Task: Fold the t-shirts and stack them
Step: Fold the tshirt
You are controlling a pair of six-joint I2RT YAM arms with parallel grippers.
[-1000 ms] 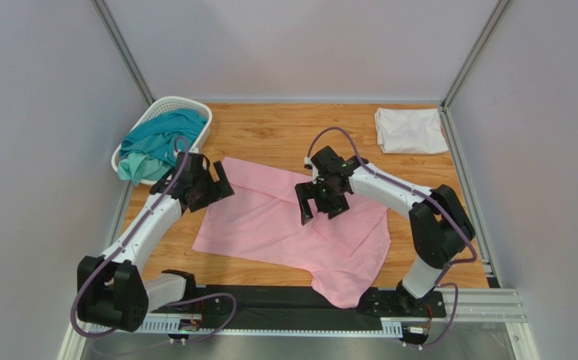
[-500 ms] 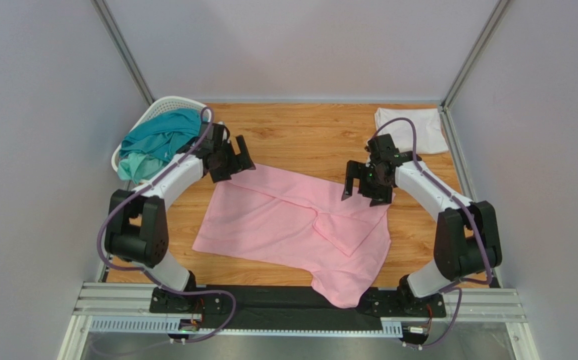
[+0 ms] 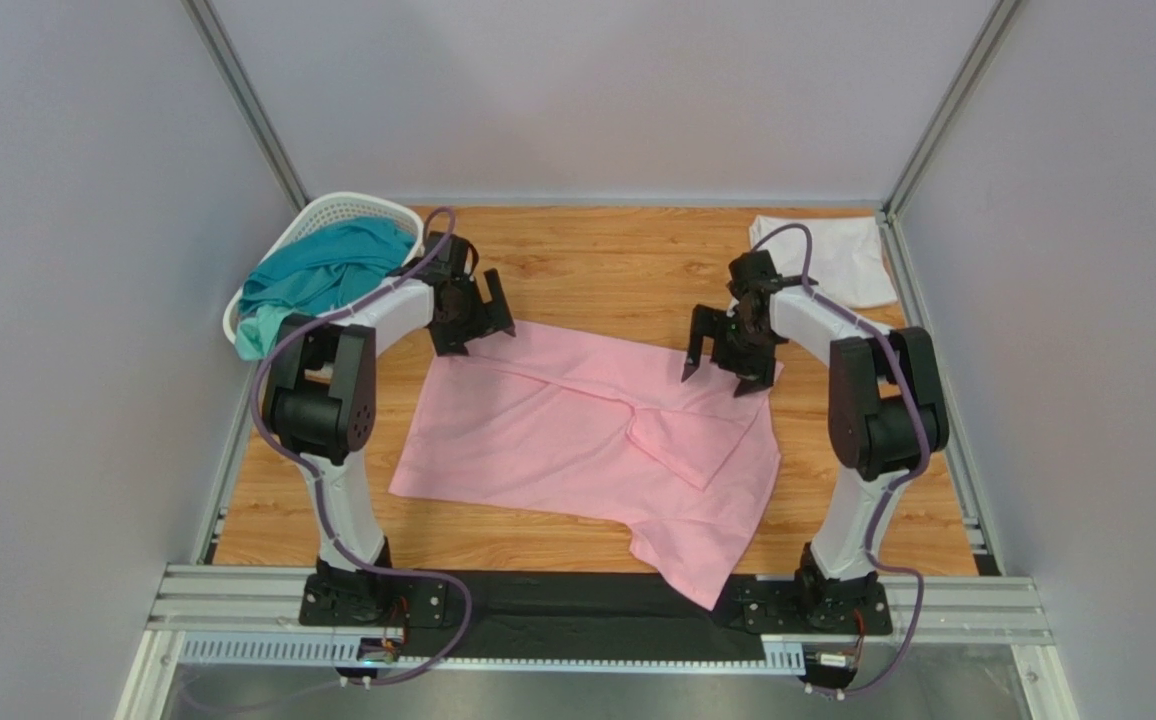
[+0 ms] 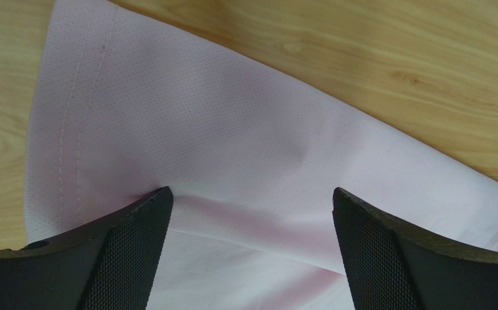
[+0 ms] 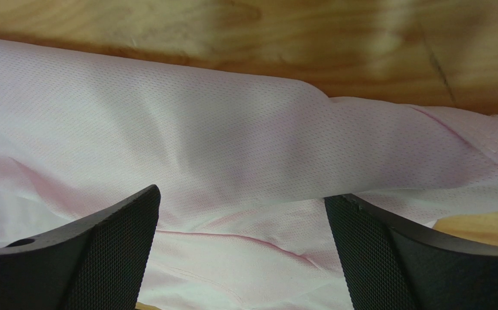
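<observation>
The light pink t-shirt lies spread on the wooden table, with a fold near its middle and one corner hanging over the near edge. My left gripper is open over its far left corner; the cloth lies flat between its fingers. My right gripper is open over the far right edge, with the cloth rumpled between its fingers. A folded white t-shirt lies at the far right corner. A teal t-shirt fills the basket. The orange t-shirt is out of view.
A white lattice basket stands at the far left corner of the table. Metal frame posts and grey walls close the table in on three sides. A black rail runs along the near edge.
Both arms have swung away from me, from the middle of the pink t-shirt to its far corners. The shirt's far edge now lies flatter and straighter.
</observation>
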